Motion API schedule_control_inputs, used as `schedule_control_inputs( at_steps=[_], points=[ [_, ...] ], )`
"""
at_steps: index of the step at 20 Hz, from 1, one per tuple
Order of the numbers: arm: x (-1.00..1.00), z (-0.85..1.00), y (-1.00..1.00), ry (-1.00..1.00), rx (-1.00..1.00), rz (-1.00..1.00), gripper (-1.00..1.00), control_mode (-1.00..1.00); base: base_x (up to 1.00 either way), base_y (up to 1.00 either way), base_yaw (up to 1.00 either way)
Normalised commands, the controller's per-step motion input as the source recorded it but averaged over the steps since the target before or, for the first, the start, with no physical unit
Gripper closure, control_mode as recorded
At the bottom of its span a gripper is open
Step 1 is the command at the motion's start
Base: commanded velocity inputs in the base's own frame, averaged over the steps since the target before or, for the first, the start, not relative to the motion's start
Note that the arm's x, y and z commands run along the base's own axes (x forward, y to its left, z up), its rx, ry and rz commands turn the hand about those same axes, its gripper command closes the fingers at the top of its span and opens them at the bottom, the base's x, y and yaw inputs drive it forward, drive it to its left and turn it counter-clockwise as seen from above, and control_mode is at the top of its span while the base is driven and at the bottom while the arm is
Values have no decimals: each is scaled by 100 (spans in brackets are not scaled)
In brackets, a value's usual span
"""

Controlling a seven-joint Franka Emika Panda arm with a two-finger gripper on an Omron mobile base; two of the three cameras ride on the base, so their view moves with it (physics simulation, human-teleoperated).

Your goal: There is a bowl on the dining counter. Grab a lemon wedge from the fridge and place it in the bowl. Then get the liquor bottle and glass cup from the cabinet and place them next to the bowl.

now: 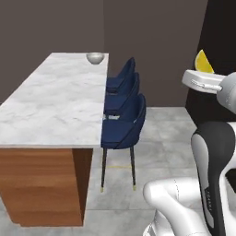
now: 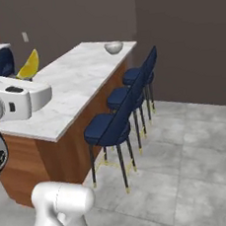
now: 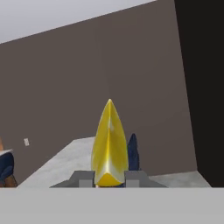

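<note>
Gripper (image 3: 109, 180) narrow, pinched on the lemon wedge (image 3: 109, 144). The wedge stands point-up between the two tips, its lower rounded end seated at the jaws. In the left base view the wedge (image 1: 204, 62) pokes up above the hand; same in the right base view (image 2: 29, 65).

Bowl (image 1: 95, 58) sits at the far end of the tabletop (image 1: 55, 101), well ahead of the gripper and off to its left; in the right base view the bowl (image 2: 113, 47) is far forward, well apart from the hand. A row of blue stools (image 2: 119, 109) lines the right side of the tabletop, below and ahead of the gripper.

Handling, as judged: wedge is light, soft-fleshed, likely slick on the rind, and tapered, so it could squirt out under a hard squeeze. Hold looks low on the thick end, which is the sensible place; gentle pressure only. Bowl is wide, a forgiving target for release from above.
</note>
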Motion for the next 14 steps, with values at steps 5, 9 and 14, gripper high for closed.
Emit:
schedule_control_inputs(
  at_steps=[5, 9, 14],
  points=[
    [0, 0, 0, 0, 0, 0, 100, 100, 18, -96, 21],
    [0, 0, 0, 0, 0, 0, 100, 100, 22, -96, 23],
    [0, 0, 0, 0, 0, 0, 100, 100, 32, -90, 24]
  ],
)
